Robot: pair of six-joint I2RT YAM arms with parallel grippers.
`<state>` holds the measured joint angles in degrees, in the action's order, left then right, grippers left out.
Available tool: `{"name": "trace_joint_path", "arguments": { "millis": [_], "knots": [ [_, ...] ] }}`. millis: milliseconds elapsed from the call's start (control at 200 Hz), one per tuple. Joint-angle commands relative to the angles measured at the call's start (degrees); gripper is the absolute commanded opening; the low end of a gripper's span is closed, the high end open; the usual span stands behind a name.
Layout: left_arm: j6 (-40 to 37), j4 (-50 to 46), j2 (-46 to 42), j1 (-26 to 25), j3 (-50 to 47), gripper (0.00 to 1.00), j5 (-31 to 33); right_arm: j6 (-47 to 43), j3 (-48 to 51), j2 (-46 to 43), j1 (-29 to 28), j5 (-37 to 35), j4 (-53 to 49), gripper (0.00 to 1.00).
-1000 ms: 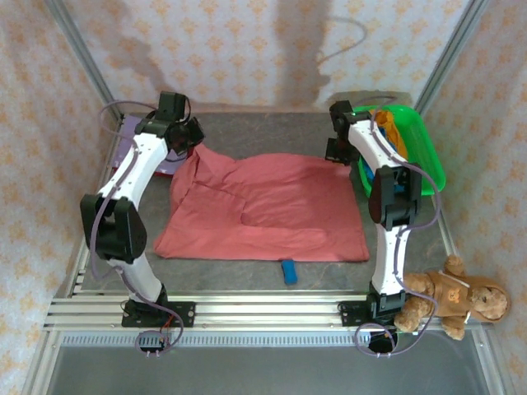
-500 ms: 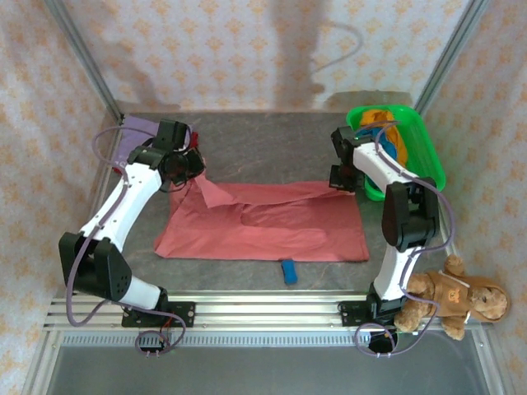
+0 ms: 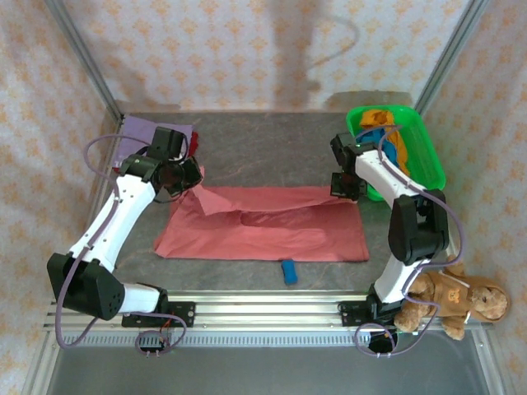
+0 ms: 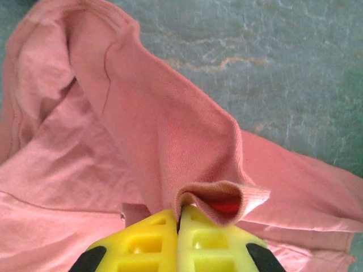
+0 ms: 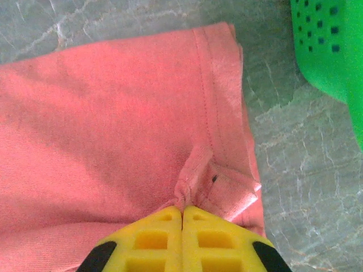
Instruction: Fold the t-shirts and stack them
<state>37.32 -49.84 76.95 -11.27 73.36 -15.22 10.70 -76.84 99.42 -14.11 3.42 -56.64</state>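
Note:
A large salmon-pink t-shirt (image 3: 263,226) lies on the grey table, its far half doubled over toward the near edge. My left gripper (image 3: 188,183) is shut on the shirt's far-left edge; in the left wrist view the pinched hem (image 4: 218,198) curls over the yellow fingertips (image 4: 153,232). My right gripper (image 3: 344,188) is shut on the far-right edge, where a bunched fold (image 5: 195,187) meets its fingertips (image 5: 212,226). A lilac t-shirt (image 3: 148,130) lies flat at the far left with a dark red one (image 3: 193,141) beneath it. Orange (image 3: 380,117) and blue (image 3: 394,148) t-shirts sit in the green basket.
The green basket (image 3: 432,169) stands at the far right, its perforated wall (image 5: 334,51) close to my right gripper. A small blue block (image 3: 289,271) lies near the front edge. A brown teddy bear (image 3: 451,298) sits by the right arm's base. Patterned walls enclose the table.
Both grippers have carried the shirt's far edge toward the near side, folding the far half over the near half. The shirt's footprint has become shorter front to back.

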Motion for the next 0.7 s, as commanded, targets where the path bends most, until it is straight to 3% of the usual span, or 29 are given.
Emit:
{"name": "trace_joint_path", "arguments": {
  "millis": [0, 280, 315, 355, 385, 506, 696],
  "knots": [
    [1.3, -3.3, -2.3, -1.1, -1.6, 0.00, 0.2, 0.7, 2.1, -2.8, -0.2, -2.4, -3.4, 0.00],
    [2.1, -4.3, -5.5, -1.3, -6.4, 0.00, 0.4, 2.0, 7.8, -2.6, -0.6, 1.7, -3.5, 0.00],
    [2.3, -4.3, -6.0, -1.3, -7.2, 0.00, 0.4, 2.2, 8.0, -2.1, -0.7, 2.1, -4.2, 0.06],
    [2.5, -4.2, -6.6, -1.3, -8.1, 0.00, 0.2, 2.6, 8.0, -1.6, -0.8, 2.1, -5.2, 0.27],
    [2.8, -4.1, -7.0, -1.4, -8.9, 0.00, 0.0, 3.0, 7.9, -1.6, -0.9, 2.0, -5.9, 0.34],
    [3.8, -3.9, -9.0, -1.8, -12.0, 0.00, -0.2, 4.3, 8.2, -4.8, -1.9, 3.6, -6.7, 0.43],
    [5.4, -3.0, -12.8, -1.9, -18.6, 0.00, -1.1, 6.8, 6.4, -9.3, -2.9, 8.0, -5.6, 0.45]
  ]
}}
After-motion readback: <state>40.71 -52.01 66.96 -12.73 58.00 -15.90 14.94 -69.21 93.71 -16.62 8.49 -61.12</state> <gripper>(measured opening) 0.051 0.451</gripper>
